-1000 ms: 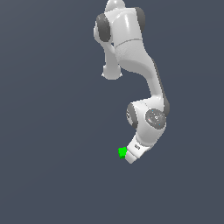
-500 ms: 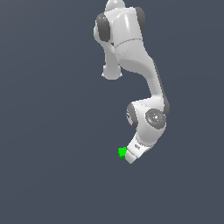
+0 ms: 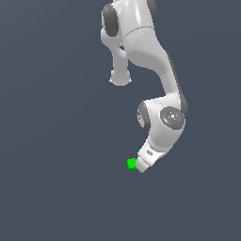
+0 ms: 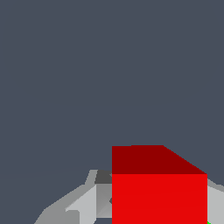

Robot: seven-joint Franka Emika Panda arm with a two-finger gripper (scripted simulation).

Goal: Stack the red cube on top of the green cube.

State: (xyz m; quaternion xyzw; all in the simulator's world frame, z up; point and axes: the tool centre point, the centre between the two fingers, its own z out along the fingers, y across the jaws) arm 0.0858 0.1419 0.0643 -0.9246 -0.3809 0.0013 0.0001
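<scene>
On the plain dark grey surface (image 3: 56,141), the arm (image 3: 155,70) reached down from the upper part of the exterior view, its white links folded so that the wrist pointed toward the lower middle of the scene. The gripper (image 3: 142,165) sat at the lowest point of the arm. The green cube (image 3: 132,164) lay touching or just beside the end of the gripper, on the exterior view's left of it — only a small bright patch of the cube was exposed there.

In the wrist view, the red cube (image 4: 159,192) filled the near field, with grey gripper parts (image 4: 83,203) showing beside and behind it. A thin sliver of green (image 4: 209,222) appeared at the corner past the red cube's edge. The red cube was not visible in the exterior view — the arm hid it.

Jaw state: it could not be determined whether the jaws were clamped on the red cube or released from it.
</scene>
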